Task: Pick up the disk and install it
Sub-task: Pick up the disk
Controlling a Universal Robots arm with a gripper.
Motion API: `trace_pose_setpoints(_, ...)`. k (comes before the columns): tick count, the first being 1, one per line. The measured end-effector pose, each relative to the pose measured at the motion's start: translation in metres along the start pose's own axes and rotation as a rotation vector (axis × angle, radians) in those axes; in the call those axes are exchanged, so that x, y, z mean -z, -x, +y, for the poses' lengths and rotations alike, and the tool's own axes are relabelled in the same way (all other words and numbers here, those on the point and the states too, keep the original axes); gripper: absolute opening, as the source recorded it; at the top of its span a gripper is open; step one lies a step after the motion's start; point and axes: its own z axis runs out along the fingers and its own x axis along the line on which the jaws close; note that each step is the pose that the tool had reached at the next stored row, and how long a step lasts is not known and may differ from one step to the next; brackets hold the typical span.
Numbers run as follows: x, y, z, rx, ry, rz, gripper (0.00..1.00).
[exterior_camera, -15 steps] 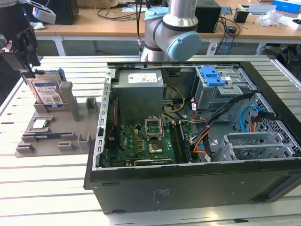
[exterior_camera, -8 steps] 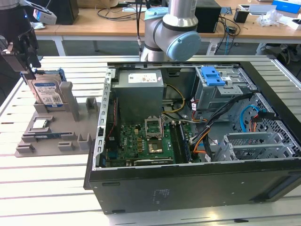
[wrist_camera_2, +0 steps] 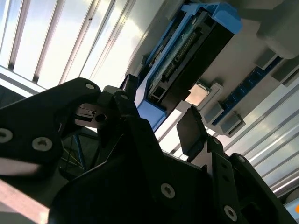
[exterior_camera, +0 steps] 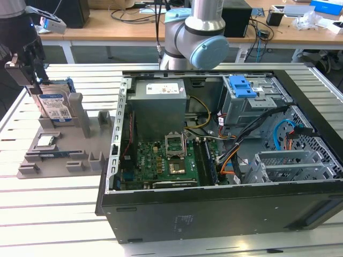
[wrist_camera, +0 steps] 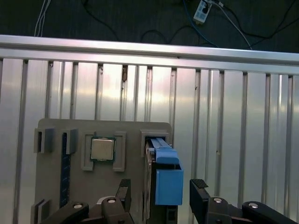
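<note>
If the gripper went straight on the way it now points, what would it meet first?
Most likely the disk, standing on edge in the grey holder. In the first wrist view the gripper points at its blue edge, jaws open to either side, so that edge lies dead ahead; depth is unclear.

Counted: one disk (exterior_camera: 55, 107), one CPU chip (wrist_camera: 103, 149), one blue memory stick (wrist_camera: 64, 175), one grey holder (wrist_camera: 133, 128), one worktop (exterior_camera: 53, 214), one open computer case (exterior_camera: 214, 214), one blue-latched drive cage (exterior_camera: 244, 88), one robot arm (exterior_camera: 195, 32), one gripper (wrist_camera: 161, 186) with two fingers (wrist_camera: 200, 193)
</note>
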Motion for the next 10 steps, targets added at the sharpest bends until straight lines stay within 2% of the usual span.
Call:
trace_pose_setpoints(2,-0.0036,0.0003,0.0009,0.0,0.0,0.0001,0.62)
trace_pose_setpoints(10,-0.0101,0.0008,0.0016,0.0,0.0,0.0,0.62)
